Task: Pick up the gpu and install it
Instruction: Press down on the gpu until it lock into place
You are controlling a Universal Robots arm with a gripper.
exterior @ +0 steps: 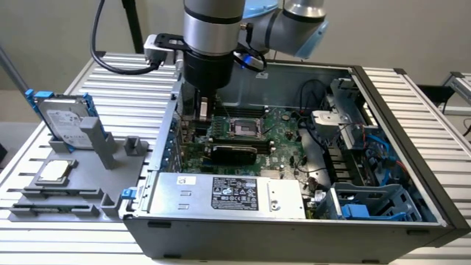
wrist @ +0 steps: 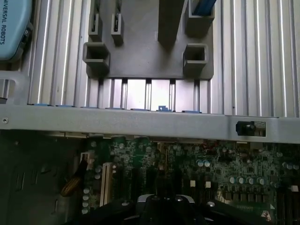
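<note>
The gpu (exterior: 234,150) stands on edge on the green motherboard (exterior: 283,149) inside the open computer case (exterior: 294,237). Its black cooler faces the exterior camera and a light grey strip runs along its top. My gripper (exterior: 201,115) hangs inside the case near the wall on the exterior view's left, just above and to the left of the gpu's end. Its fingers are shut with nothing seen between them. In the wrist view the motherboard (wrist: 201,168) lies below the case wall (wrist: 140,119), and the gripper's dark body (wrist: 165,204) shows at the edge.
On the exterior view's left, a grey fixture (exterior: 96,160) holds a silver hard drive with blue rails (exterior: 65,124) and a small square cpu chip (exterior: 57,171). Inside the case are the power supply (exterior: 228,193), the CPU socket (exterior: 243,127), cables and a blue drive cage (exterior: 368,204).
</note>
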